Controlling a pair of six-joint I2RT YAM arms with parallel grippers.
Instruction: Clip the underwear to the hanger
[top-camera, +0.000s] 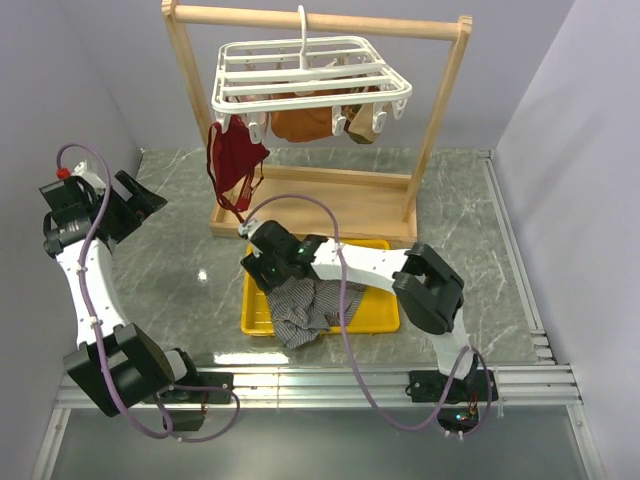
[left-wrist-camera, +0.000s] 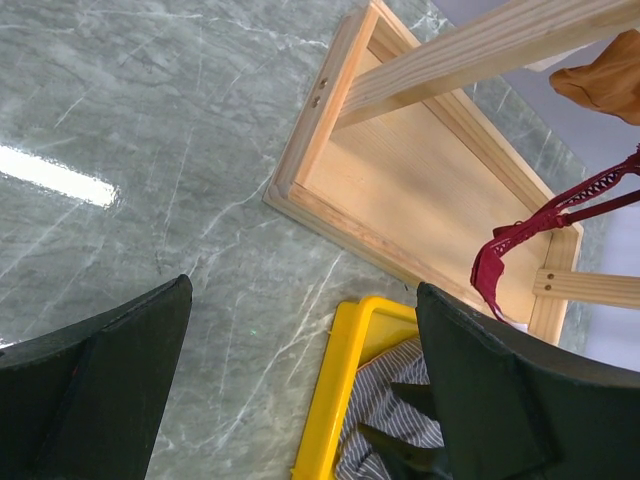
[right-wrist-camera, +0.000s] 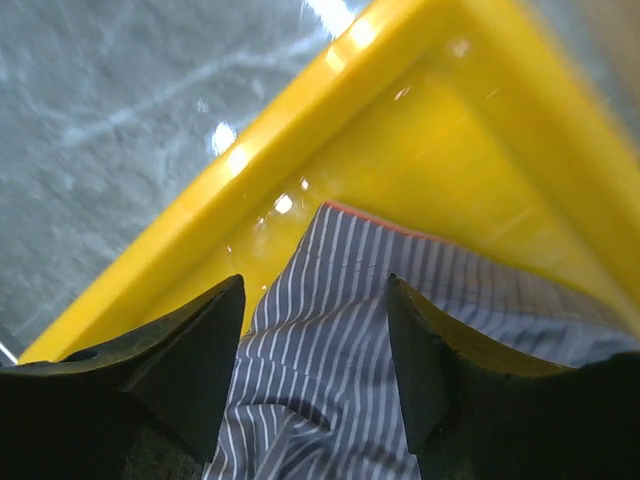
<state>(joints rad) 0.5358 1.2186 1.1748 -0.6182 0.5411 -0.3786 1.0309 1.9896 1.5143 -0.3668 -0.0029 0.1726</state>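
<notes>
The right gripper (right-wrist-camera: 315, 300) points down into the tray (right-wrist-camera: 480, 130) near its left corner. Its jaws stand apart, one finger on each side of a fold of the underwear (right-wrist-camera: 310, 400). The striped cloth lies in the gap between them and is not pinched. Whether the fingertips touch the cloth cannot be told.

The underwear is bunched in the left and near part of the tray, and one fold drapes over the near rim. Its far edge, trimmed with a thin red line, lies just short of the tray wall. The tray sits on the table (top-camera: 180, 260), just in front of the stand (top-camera: 440, 120).

The left gripper (left-wrist-camera: 305, 300) is wide open and holds nothing. It hangs above the table at the left, well apart from the tray, and faces the stand's base.

The hanger (top-camera: 300, 75) hangs by its hook from the stand's top bar, above and behind the tray. Clips dangle from its rim. A dark red garment (top-camera: 235, 165) hangs from a clip at its left front corner, and orange-brown garments (top-camera: 305, 120) hang under its middle.
</notes>
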